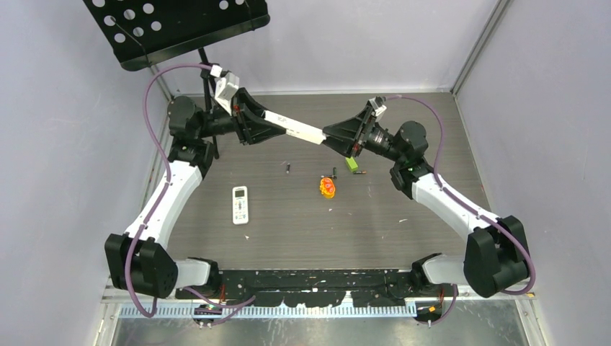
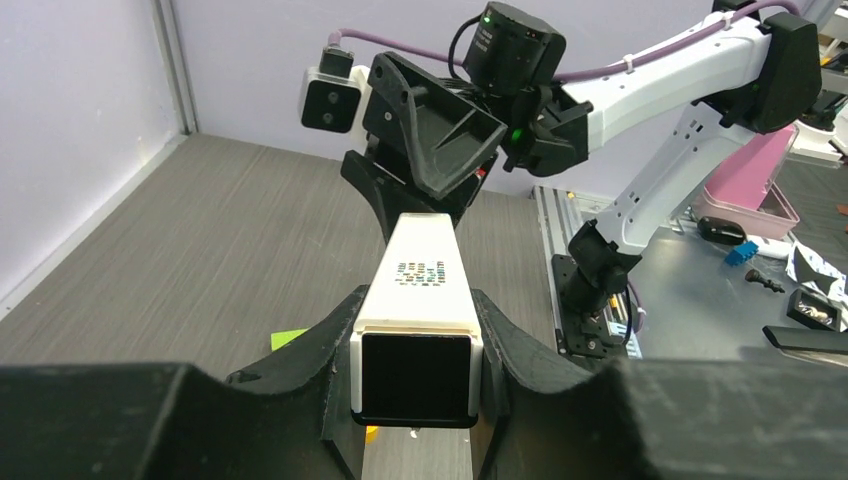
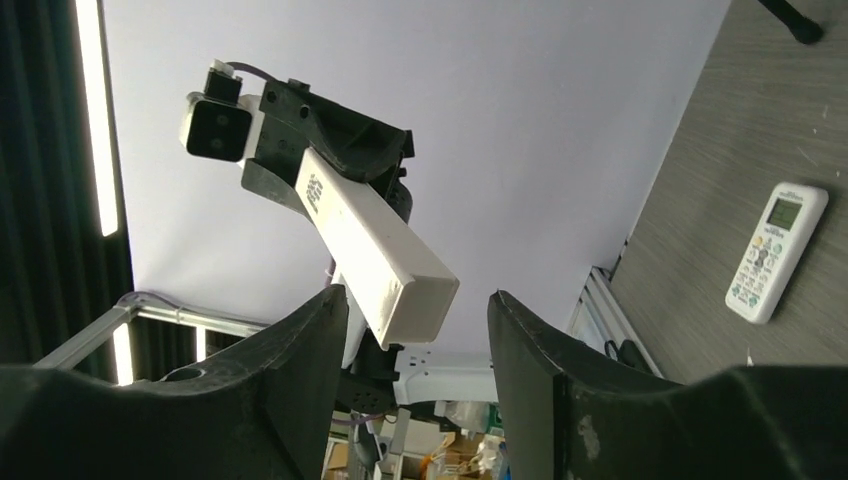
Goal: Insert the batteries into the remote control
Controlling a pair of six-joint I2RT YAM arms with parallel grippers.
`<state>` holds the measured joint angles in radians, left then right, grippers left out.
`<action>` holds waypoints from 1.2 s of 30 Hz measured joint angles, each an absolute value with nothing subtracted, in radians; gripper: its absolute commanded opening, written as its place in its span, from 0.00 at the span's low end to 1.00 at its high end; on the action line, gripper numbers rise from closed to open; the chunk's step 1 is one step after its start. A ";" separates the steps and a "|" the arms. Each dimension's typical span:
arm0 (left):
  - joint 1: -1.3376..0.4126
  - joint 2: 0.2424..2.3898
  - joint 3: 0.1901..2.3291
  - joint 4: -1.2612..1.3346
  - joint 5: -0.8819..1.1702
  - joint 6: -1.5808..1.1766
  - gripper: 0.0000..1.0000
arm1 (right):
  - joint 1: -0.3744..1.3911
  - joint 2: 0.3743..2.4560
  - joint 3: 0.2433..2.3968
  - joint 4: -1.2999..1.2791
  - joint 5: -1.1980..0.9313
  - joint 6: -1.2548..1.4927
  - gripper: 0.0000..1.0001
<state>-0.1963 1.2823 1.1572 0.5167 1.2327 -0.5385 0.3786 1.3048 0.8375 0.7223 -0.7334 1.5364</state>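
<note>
Clamping the white remote [image 1: 294,127] aloft, left gripper [image 1: 268,120] is steadying it; right gripper [image 3: 415,305], gaping, should centre on its tip.

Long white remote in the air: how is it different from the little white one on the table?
The long white remote is held in the air by the left gripper; the little white button remote lies flat on the table. The long one shows rows of tiny buttons; the little one shows a screen and buttons. Both are white.
</note>
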 measured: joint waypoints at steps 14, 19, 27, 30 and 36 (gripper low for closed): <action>-0.196 1.298 1.157 0.437 1.251 -0.491 0.00 | 0.387 1.295 0.893 0.519 -0.776 1.437 0.09; -0.196 1.298 1.157 0.392 1.248 -0.455 0.00 | 0.385 1.295 0.893 0.533 -0.781 1.468 0.06; -0.196 1.298 1.157 0.356 1.241 -0.432 0.00 | 0.386 1.296 0.893 0.514 -0.783 1.469 0.39; -0.196 1.298 1.157 0.352 1.238 -0.431 0.00 | 0.385 1.298 0.894 0.482 -0.783 1.457 0.44; -0.196 1.298 1.157 0.354 1.239 -0.432 0.00 | 0.387 1.308 0.894 0.453 -0.784 1.443 0.47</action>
